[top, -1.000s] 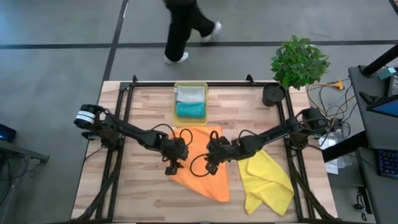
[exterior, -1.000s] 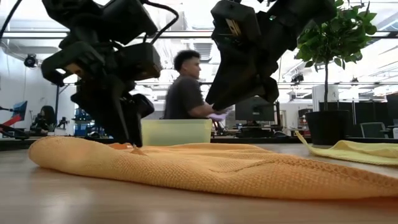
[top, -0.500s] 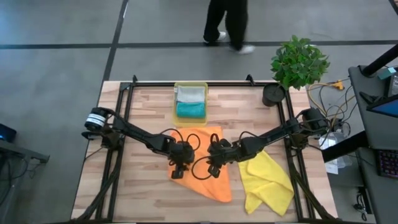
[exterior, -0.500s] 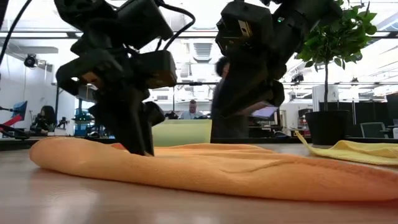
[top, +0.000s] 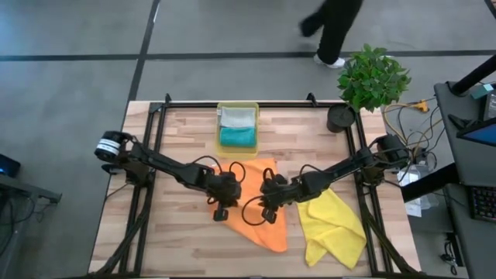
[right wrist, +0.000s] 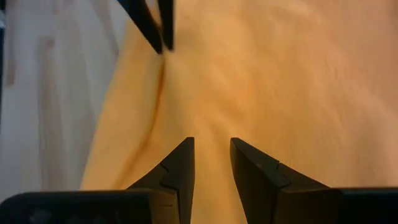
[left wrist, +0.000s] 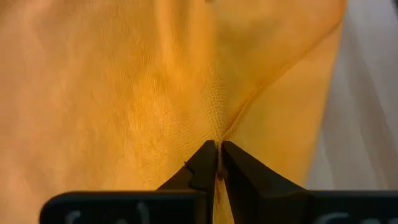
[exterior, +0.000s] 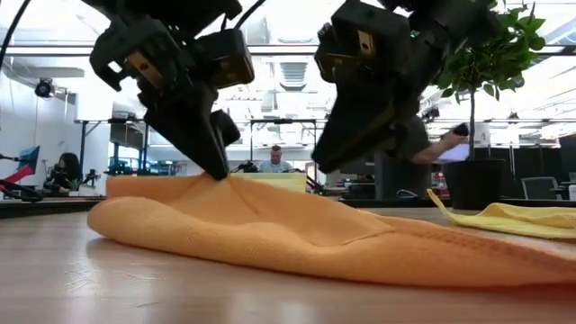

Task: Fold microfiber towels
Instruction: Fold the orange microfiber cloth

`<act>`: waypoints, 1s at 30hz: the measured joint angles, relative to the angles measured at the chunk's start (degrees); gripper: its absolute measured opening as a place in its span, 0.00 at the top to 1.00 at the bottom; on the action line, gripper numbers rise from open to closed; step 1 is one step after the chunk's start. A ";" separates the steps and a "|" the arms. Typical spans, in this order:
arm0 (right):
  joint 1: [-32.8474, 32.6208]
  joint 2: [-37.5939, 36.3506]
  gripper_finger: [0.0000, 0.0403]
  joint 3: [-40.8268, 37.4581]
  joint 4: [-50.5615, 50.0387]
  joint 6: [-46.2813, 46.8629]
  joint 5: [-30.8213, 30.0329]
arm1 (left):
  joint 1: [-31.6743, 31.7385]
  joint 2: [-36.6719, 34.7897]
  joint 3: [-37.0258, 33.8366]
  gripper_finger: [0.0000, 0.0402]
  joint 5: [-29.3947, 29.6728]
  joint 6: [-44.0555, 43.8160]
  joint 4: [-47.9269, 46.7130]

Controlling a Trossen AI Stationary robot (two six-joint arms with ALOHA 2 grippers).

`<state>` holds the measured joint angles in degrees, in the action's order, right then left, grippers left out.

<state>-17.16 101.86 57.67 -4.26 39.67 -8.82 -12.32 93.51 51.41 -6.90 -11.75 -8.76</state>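
Orange towel [top: 260, 205]: spread on the table between both grippers, its left edge pinched up into a peak.
Left gripper [left wrist: 217, 163]: fingers pressed together on that edge fold, raised off the table.
Right gripper [right wrist: 211, 163]: just beside the left one, over the cloth; fingers parted, nothing between them.
Yellow towel [top: 333, 225]: crumpled beyond the right gripper.
Risk: the pinch looks shallow, so the fold may slip out during carry-over.

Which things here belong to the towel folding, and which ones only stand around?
Job: orange towel, pinched by left gripper; right gripper open above it; yellow towel; grey towel, teal towel.
Around: plastic tray, potted plant.
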 joint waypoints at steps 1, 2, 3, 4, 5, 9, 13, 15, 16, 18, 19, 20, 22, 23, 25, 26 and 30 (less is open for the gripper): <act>0.36 0.20 0.76 -0.12 1.22 -1.26 0.01 | 0.00 -0.15 0.09 0.96 0.09 0.04 0.26; 0.93 0.43 0.76 -0.16 2.44 -2.19 0.05 | 0.00 -0.27 0.10 0.96 0.17 0.04 0.27; 1.69 0.78 0.76 -0.16 3.81 -2.58 0.19 | 0.00 -0.32 0.07 0.96 0.19 0.03 0.14; 2.65 1.24 0.76 -0.16 5.21 -2.65 0.21 | 0.00 -0.36 0.02 0.96 0.23 0.02 0.40; 3.77 1.71 0.76 -0.16 6.51 -2.61 0.29 | 0.00 -0.43 -0.03 0.96 0.27 0.02 0.74; 7.93 4.19 0.76 -0.16 11.48 -1.37 2.36 | 0.03 -0.45 -0.37 0.96 0.38 0.04 0.36; 10.54 6.79 0.76 0.02 13.26 0.01 4.14 | 0.03 -0.45 -0.53 0.96 0.50 0.00 0.53; 11.23 7.95 0.76 0.04 13.39 0.12 4.73 | 0.03 -0.46 -0.70 0.96 0.53 -0.53 0.49; 11.48 8.57 0.76 0.04 13.93 0.18 4.80 | 0.04 -0.45 -0.87 0.96 0.57 -1.32 0.59; 11.59 9.60 0.76 0.04 14.10 0.20 5.34 | 0.04 -0.45 -1.21 0.96 0.57 -2.34 0.21; 11.60 10.09 0.76 0.04 14.30 0.39 5.76 | 0.04 -0.45 -1.28 0.95 0.51 -2.93 -0.01; 11.57 10.66 0.76 0.04 14.86 0.72 6.10 | 0.04 -0.46 -1.28 0.93 0.41 -3.04 -0.13; 11.51 11.57 0.76 0.06 15.29 1.04 6.41 | -0.09 -0.45 -1.18 0.90 0.11 -3.24 -1.03; 11.49 11.95 0.76 0.04 15.93 1.06 6.56 | -0.27 -0.45 -1.17 0.87 0.03 -3.74 -1.13; 11.44 12.54 0.76 0.08 16.78 1.08 6.54 | -0.47 -0.46 -1.15 0.83 -0.04 -4.45 -1.23; 11.45 12.64 0.76 0.11 17.05 1.24 6.63 | -0.61 -0.47 -1.12 0.81 -0.04 -4.45 -1.23; 11.52 13.32 0.76 0.19 18.28 1.74 7.13 | -1.31 -0.47 -1.11 0.76 -0.04 -4.42 -1.28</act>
<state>-5.64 115.18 57.87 14.02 41.41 -1.69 -13.63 93.03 50.30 -6.94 -16.16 -10.04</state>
